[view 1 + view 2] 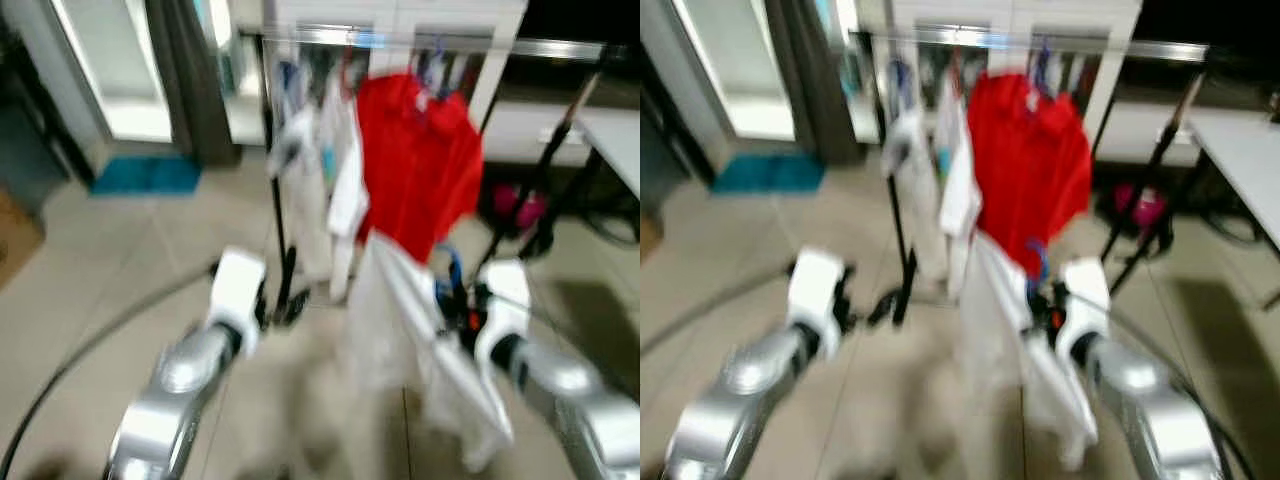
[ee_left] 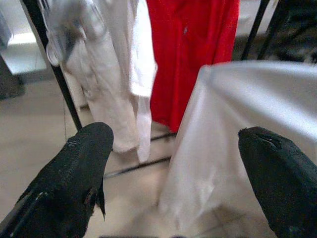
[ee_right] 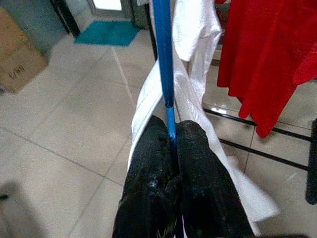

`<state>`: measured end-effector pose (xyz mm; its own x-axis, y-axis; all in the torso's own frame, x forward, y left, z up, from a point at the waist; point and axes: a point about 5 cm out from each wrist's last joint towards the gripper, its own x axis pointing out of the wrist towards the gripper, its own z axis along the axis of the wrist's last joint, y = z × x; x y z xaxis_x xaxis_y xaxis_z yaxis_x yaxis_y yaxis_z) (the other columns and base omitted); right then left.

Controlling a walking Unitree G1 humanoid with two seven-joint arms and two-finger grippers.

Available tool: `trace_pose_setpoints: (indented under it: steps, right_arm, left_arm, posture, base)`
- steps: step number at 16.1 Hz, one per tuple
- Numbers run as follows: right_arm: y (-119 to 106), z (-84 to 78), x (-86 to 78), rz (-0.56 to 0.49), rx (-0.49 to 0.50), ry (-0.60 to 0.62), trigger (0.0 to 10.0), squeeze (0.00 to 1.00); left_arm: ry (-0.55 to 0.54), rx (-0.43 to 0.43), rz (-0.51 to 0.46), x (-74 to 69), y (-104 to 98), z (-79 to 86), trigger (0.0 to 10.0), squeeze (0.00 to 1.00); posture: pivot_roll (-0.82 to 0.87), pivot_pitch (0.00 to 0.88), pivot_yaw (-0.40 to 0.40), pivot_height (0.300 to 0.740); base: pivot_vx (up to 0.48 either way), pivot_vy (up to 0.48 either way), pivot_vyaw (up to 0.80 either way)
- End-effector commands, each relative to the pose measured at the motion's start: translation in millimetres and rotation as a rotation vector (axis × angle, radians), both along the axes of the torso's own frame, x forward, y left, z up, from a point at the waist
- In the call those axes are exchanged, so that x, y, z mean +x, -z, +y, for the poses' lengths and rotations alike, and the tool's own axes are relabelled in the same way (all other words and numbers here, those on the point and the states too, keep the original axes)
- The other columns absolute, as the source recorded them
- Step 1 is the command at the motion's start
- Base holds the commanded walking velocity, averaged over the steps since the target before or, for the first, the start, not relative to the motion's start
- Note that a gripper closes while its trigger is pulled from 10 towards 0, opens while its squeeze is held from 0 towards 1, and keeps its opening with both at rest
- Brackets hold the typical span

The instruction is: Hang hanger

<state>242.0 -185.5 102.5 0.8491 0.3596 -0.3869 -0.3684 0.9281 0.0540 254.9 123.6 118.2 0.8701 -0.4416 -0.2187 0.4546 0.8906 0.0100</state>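
Blue hanger [image 3: 164,59] with white garment [image 1: 440,350] pinched in right tool [image 3: 173,144], long axis pointing up-forward toward clothes rail [image 1: 420,40] above and ahead, beside red shirt [image 1: 415,160]. Left tool [image 2: 173,163] wide, empty.

Silver arms [image 1: 175,385], white wrists, black fingers [image 2: 74,173]

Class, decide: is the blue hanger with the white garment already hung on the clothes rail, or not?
Not hung. The right gripper is shut on the blue hanger, holding the white garment below the rail.
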Motion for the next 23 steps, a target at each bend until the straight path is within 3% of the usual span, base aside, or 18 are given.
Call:
trace_pose_setpoints:
  steps: [1,5,8,9,10,14,20,22,23]
  right_arm:
    - [-13,7.1,5.2,-0.064,0.009,-0.019,10.0,0.00]
    - [-14,7.2,9.1,-0.080,0.035,0.024,10.0,0.00]
    - [-22,9.2,15.7,-0.119,0.060,0.020,10.0,0.00]
    - [-29,9.6,19.2,-0.149,0.080,0.021,10.0,0.00]
    - [-32,9.8,20.4,-0.161,0.092,0.021,10.0,0.00]
    - [-47,13.4,30.3,-0.225,0.153,-0.022,10.0,0.00]
    - [-59,20.9,37.3,-0.263,0.150,-0.052,10.0,0.00]
    - [-64,27.0,43.6,-0.289,0.115,-0.046,10.0,0.00]
    - [-65,30.6,45.7,-0.295,0.118,-0.039,10.0,0.00]
  left_arm:
    - [-0.022,0.018,0.019,-0.4,6,3.8,10.0,0.00]
    - [-0.015,0.035,0.001,2.2,5,2.0,10.0,0.00]
    - [0.027,0.023,-0.032,2.3,1,2.0,10.0,0.00]
    - [0.059,0.002,-0.005,1.8,4,1.5,10.0,0.00]
    - [0.071,-0.001,0.003,2.0,5,1.4,10.0,1.00]
    - [0.117,-0.033,-0.014,13.8,2,1.9,10.0,1.00]
    - [0.259,-0.045,-0.069,27.0,-9,-16.1,10.0,1.00]
    - [0.332,-0.147,-0.108,33.5,-25,-38.4,10.0,1.00]
    - [0.394,-0.154,-0.116,33.1,-27,-47.2,10.0,1.00]
  posture:
    - [0.04,0.047,-0.001,0.740]
    - [0.05,0.050,-0.004,0.740]
    - [0.06,0.041,-0.003,0.740]
    - [0.06,0.034,-0.002,0.740]
    - [0.06,0.029,-0.002,0.740]
    - [0.05,0.000,0.013,0.740]
    - [0.06,0.000,-0.009,0.740]
    - [0.06,0.000,-0.014,0.740]
    - [0.06,0.000,-0.012,0.740]
  base:
    - [0.000,-0.450,0.80]
    - [0.000,-0.442,0.33]
    - [0.000,0.000,0.00]
    - [0.000,0.000,0.00]
    - [0.000,0.000,0.00]
    - [0.000,0.000,0.00]
    - [0.000,0.000,0.00]
    - [0.000,0.000,0.00]
    - [0.000,0.000,0.00]
